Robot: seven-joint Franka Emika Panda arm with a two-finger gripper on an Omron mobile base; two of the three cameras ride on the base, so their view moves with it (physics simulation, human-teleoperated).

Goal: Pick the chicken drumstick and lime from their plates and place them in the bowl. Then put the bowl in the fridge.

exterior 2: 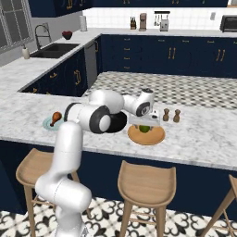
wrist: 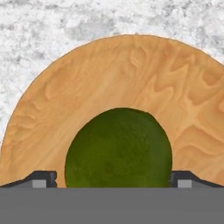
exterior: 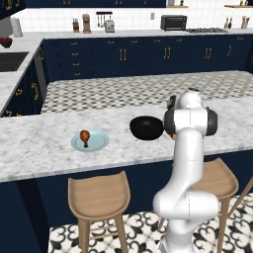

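Marble island counter (exterior: 39,143) runs across both base views, three wooden stools (exterior 2: 147,182) tucked under its near edge. White arm (exterior 2: 74,139) rises in front of the near edge and reaches over the counter, wrist bent down above the wooden plate. Black bowl (exterior: 147,127) stands on the counter near the middle of its width, closer to the near edge than the far one; in the right base view it is mostly hidden behind the arm's elbow. Light-blue plate (exterior: 96,143) lies to the left of the bowl, apart from it, near the near edge. Wooden plate (exterior 2: 155,137) lies on the other side of the bowl, just beside it, also close to the near edge. Chicken drumstick (exterior: 85,137) lies on the blue plate, left of its centre, dark brown bone end pointing toward the near edge. Two small brown shakers (exterior 2: 171,115) stand on the counter behind the wooden plate, toward the far edge. Lime (wrist: 118,148) rests on the wooden plate, about at its centre. Gripper (wrist: 113,178) is down over the lime, fingers spread wide with one tip (wrist: 41,179) on either side of the fruit; whether the tips touch it cannot be told, and the lime sits on the plate, not lifted
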